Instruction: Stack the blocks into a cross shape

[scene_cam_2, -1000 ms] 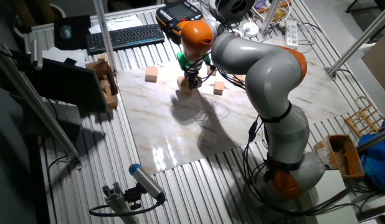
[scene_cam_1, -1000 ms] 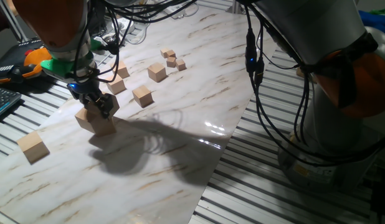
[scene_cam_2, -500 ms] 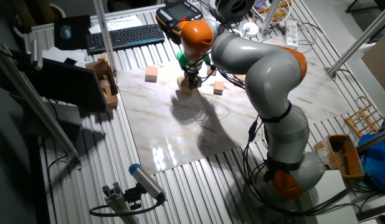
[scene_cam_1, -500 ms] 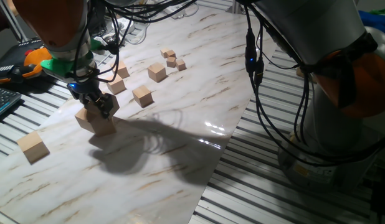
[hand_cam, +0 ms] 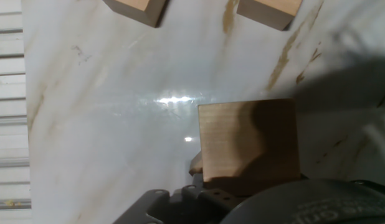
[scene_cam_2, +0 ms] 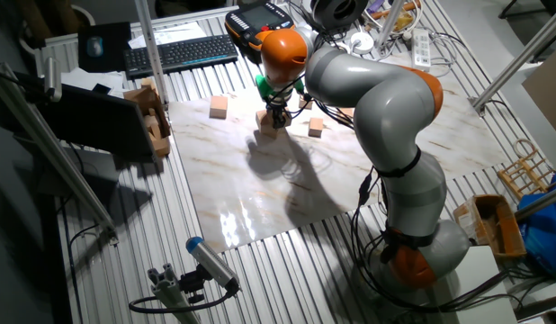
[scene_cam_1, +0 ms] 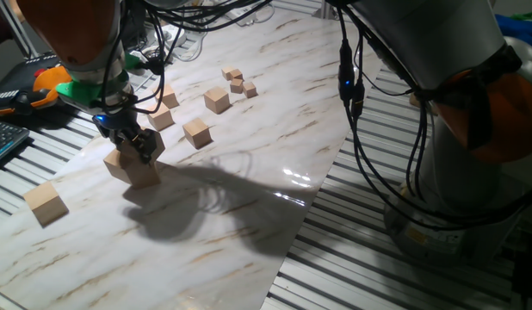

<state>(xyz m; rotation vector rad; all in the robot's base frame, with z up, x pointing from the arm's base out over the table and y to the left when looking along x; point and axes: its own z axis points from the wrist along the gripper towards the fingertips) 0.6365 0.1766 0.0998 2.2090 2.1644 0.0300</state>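
Note:
My gripper [scene_cam_1: 135,145] hangs low over the left part of the marble slab [scene_cam_1: 275,129], shut on a large tan wooden block [hand_cam: 242,137]. It holds that block right on top of one more large block [scene_cam_1: 121,166] that stands on the slab. A third large block [scene_cam_1: 46,204] stands alone near the slab's left corner. In the other fixed view the gripper [scene_cam_2: 276,115] is at the stack [scene_cam_2: 266,123], with the lone block [scene_cam_2: 219,107] to its left. The fingertips are hidden in the hand view.
Several medium wooden cubes [scene_cam_1: 197,132] [scene_cam_1: 217,101] [scene_cam_1: 161,118] stand just right of the gripper, with tiny cubes [scene_cam_1: 238,82] farther back. Two cubes [hand_cam: 135,9] show at the top of the hand view. A keyboard [scene_cam_2: 179,52] and a teach pendant [scene_cam_2: 255,18] lie beyond the slab.

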